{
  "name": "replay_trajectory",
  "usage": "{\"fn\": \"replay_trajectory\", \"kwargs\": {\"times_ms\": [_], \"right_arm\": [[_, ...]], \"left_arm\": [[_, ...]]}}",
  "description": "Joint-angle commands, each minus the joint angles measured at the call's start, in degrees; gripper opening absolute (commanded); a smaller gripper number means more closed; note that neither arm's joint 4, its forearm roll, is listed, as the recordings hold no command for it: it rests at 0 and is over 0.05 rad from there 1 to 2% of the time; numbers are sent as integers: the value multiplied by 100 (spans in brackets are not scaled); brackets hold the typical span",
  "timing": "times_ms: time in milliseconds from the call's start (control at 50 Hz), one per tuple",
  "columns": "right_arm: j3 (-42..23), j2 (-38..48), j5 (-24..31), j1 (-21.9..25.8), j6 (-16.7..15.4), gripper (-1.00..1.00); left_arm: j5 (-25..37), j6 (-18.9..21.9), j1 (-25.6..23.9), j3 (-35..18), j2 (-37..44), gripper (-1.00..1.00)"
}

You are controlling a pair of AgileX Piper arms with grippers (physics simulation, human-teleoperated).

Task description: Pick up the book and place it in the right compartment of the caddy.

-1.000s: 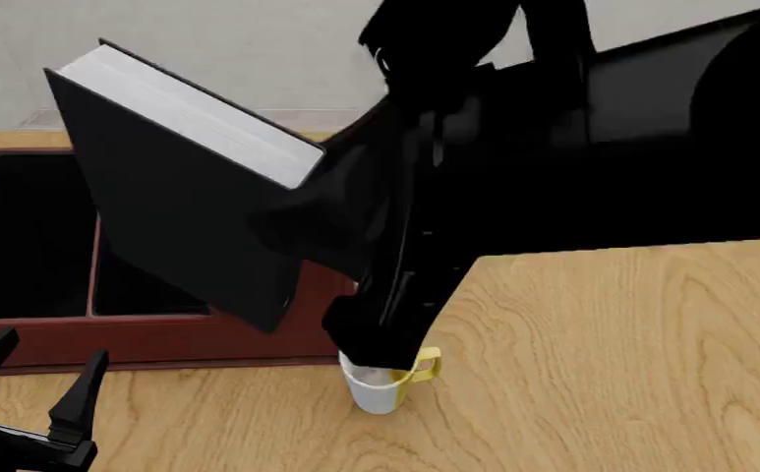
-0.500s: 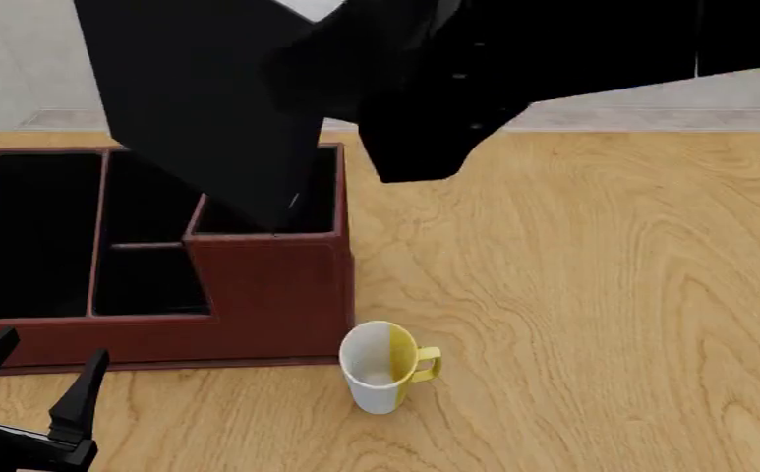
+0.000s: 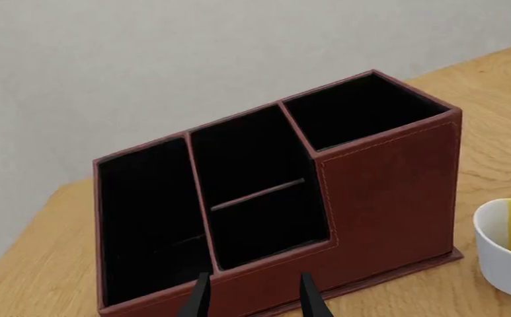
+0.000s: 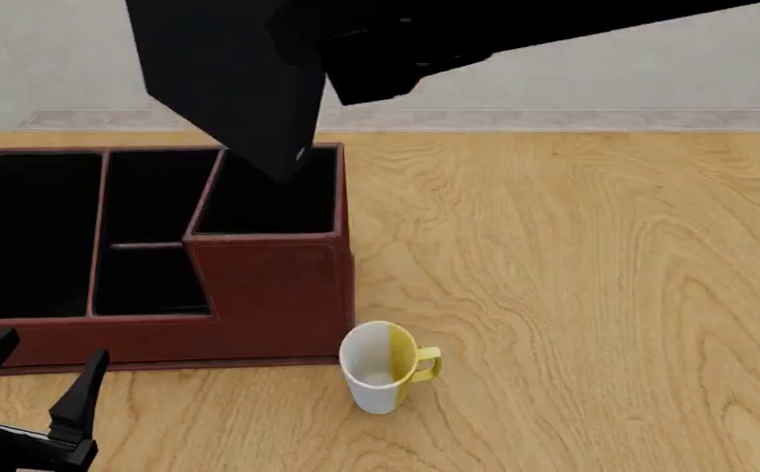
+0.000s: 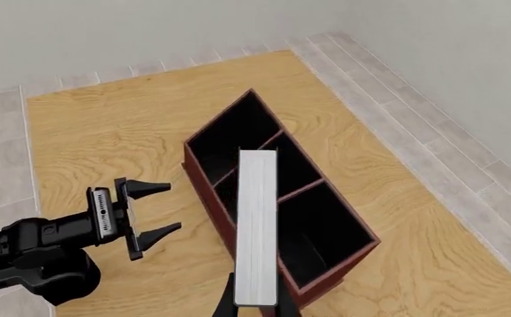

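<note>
Top centre of the front view, the book (image 4: 229,74) hangs above the right compartment (image 4: 274,202) of the caddy (image 4: 274,285). Only the right wrist view shows the right gripper (image 5: 255,305) clamping its white pages — the left gripper (image 4: 38,379), spread wide, sits lower left.

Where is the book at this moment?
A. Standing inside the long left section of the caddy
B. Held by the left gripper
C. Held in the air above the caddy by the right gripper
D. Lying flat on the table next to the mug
C: the book hangs over the caddy, clamped in the right gripper, with its lowest corner not yet inside the right compartment.
</note>
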Motion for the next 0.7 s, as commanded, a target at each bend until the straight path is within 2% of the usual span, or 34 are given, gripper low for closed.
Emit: {"fn": "replay_trajectory", "kwargs": {"times_ms": [20, 80, 260, 700], "right_arm": [[260, 260, -273, -283, 64, -100], [356, 324, -372, -366, 86, -100], [106, 671, -363, -470, 78, -100], [563, 826, -673, -625, 88, -100]], "left_arm": [[3, -62, 35, 0, 5, 100], [-25, -88, 47, 0, 34, 100], [-46, -89, 49, 0, 59, 100], [-21, -22, 11, 0, 24, 100]]}}
